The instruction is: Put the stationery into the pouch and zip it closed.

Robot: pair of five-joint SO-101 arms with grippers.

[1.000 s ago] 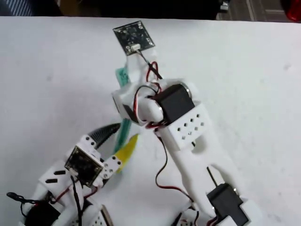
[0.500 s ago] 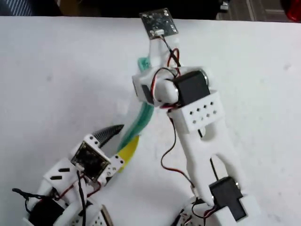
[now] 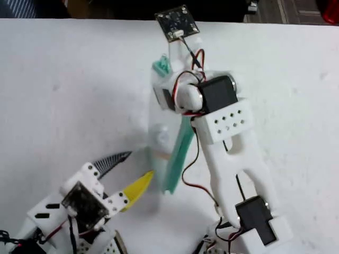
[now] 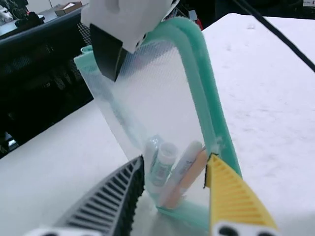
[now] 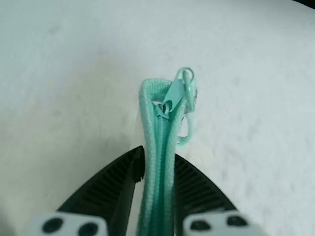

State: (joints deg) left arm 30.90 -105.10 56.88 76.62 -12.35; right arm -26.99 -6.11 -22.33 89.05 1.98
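Clamped on the teal zip edge of the pouch (image 5: pixel 157 128), my right claw (image 5: pixel 157 162) has both black fingers pressed against that edge, one on each side. The zip pull (image 5: pixel 179 88) sits at the end of the edge, just past my fingertips, tilted to one side.

From the left wrist, the pouch (image 4: pixel 152 98) stands on end, held at its top corner, with clear mesh sides and a teal border. The stationery (image 4: pixel 170 167) is inside it, a few pens or tubes gathered at the lower end.

From above, the pouch (image 3: pixel 177 153) reaches from under my right arm toward my left arm, over the white table (image 3: pixel 63 79).

My left claw (image 3: pixel 141 163) is spread wide, black finger on one side and yellow on the other. It grips nothing and points at the pouch's lower end, near it; I cannot tell whether the yellow tip touches.
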